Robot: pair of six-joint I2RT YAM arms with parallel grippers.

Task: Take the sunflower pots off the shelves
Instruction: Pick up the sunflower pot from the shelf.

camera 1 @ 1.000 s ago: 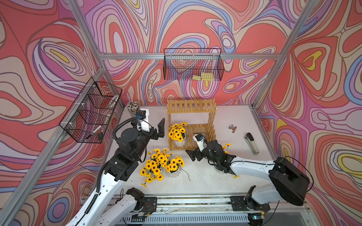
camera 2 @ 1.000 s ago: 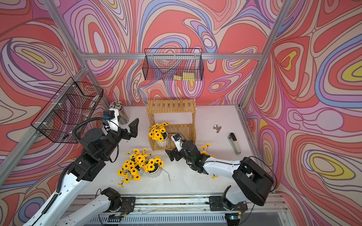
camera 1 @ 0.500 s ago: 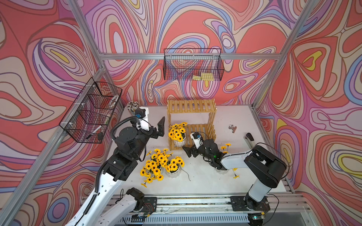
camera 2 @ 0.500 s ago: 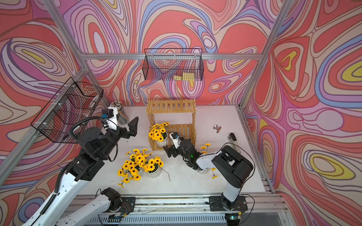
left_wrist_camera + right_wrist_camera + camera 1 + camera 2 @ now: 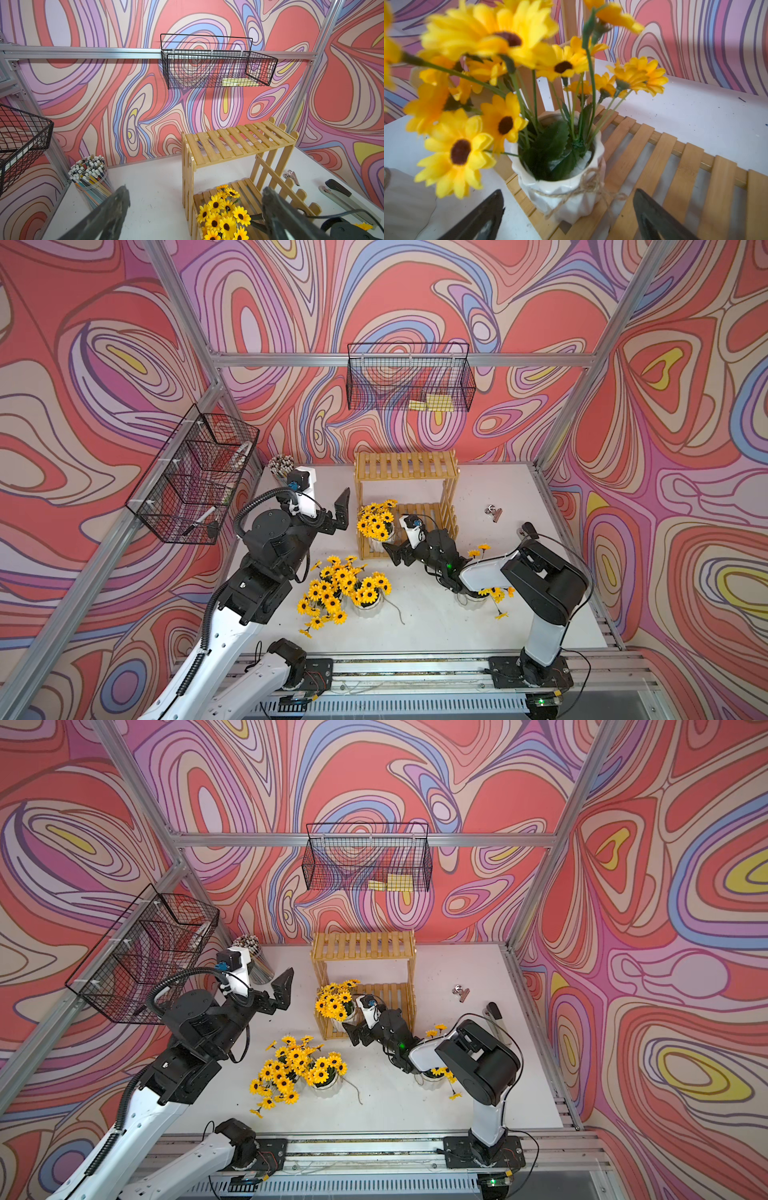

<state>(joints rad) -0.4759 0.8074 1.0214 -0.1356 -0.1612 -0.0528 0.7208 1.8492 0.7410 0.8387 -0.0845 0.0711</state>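
The shelves (image 5: 405,466) (image 5: 363,946) (image 5: 239,143) stand at the back middle of the table in both top views. One sunflower pot (image 5: 376,520) (image 5: 336,1002) (image 5: 562,197) sits at the left end of the lower tier, white and ribbed with a twine bow. My right gripper (image 5: 395,554) (image 5: 353,1032) (image 5: 569,193) is open, low at the shelf's front, with the pot just ahead between its fingers and apart from them. My left gripper (image 5: 341,510) (image 5: 283,990) (image 5: 195,190) hangs open and empty left of the shelves. Two sunflower pots (image 5: 345,589) stand front left, another (image 5: 473,601) under my right forearm.
A clear cup of pencils (image 5: 280,466) stands at the back left. Black wire baskets hang on the back wall (image 5: 409,377) and the left wall (image 5: 193,481). A metal clip (image 5: 493,514) and a stapler (image 5: 336,193) lie right of the shelves.
My right arm has folded in from the right side. Its gripper has slid left and back to the front of the lower tier. The left gripper has risen slightly.
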